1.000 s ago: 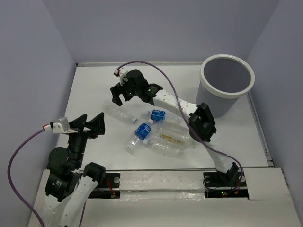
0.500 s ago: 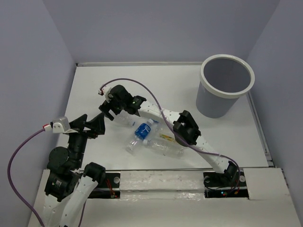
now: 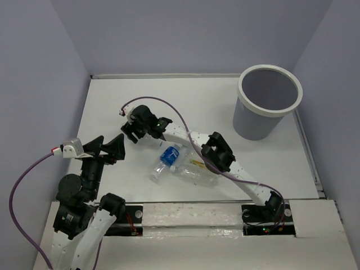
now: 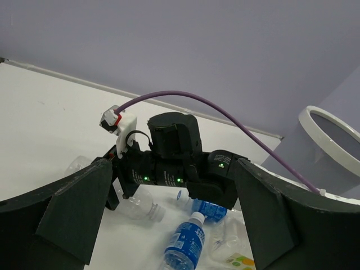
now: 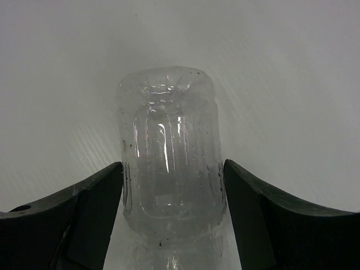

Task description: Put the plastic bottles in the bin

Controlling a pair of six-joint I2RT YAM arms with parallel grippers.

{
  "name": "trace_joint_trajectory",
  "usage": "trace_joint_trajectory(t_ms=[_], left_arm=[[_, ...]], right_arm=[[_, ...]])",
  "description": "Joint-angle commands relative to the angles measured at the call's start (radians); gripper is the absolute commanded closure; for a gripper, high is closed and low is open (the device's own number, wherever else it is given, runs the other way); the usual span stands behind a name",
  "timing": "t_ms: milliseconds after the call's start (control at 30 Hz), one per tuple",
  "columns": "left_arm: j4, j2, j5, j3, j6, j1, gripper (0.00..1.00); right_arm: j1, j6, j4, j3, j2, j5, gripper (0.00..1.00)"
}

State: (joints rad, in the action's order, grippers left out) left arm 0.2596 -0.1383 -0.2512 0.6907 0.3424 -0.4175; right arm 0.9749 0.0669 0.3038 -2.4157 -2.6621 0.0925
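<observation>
Several plastic bottles (image 3: pixel 169 160): we see them lying mid-table (image 3: pixel 112 95), well apart from the bin (image 3: pixel 270 84).
Right gripper (image 5: pixel 171 169): our fingers (image 5: pixel 73 214) flank a clear bottle (image 5: pixel 169 124), at its sides; firm grip, we cannot tell.
Left gripper (image 4: pixel 171 185): spread wide, empty.

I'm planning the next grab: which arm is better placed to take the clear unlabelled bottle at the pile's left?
Right. The right end effector straddles that clear bottle, a finger on each side. The left end effector hangs open, short of it, holding nothing.
</observation>
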Motion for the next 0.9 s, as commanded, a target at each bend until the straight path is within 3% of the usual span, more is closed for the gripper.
trace_joint_trajectory(t_ms=[0,100,300,400,567,700,733,867], left_arm=[[-0.042,-0.018,0.001,0.030,-0.005,0.005,0.01],[-0.042,-0.018,0.004,0.030,-0.006,0.006,0.01],[-0.045,-0.027,0.003,0.029,-0.008,0.008,0.01],[-0.046,-0.033,0.004,0.030,-0.008,0.013,0.01],[-0.048,-0.043,0.012,0.029,-0.008,0.019,0.01],[-0.057,-0.049,0.038,0.021,-0.008,0.023,0.01],[-0.063,-0.052,0.047,0.018,-0.009,0.022,0.01],[-0.082,-0.067,0.118,0.001,-0.010,0.023,0.01]], right_arm=[[0.004,0.007,-0.063,-0.045,-0.010,0.013,0.21],[0.004,0.008,-0.069,-0.037,-0.012,0.010,0.22],[0.004,-0.038,-0.247,0.076,0.083,0.015,0.50],[0.004,-0.048,-0.325,0.032,0.117,-0.010,0.60],[-0.022,-0.103,-0.466,0.032,0.211,-0.062,0.62],[-0.071,-0.150,-0.607,0.215,0.408,-0.118,0.63],[-0.094,-0.150,-0.676,0.340,0.462,-0.129,0.63],[-0.162,-0.136,-0.790,0.584,0.753,-0.201,0.64]])
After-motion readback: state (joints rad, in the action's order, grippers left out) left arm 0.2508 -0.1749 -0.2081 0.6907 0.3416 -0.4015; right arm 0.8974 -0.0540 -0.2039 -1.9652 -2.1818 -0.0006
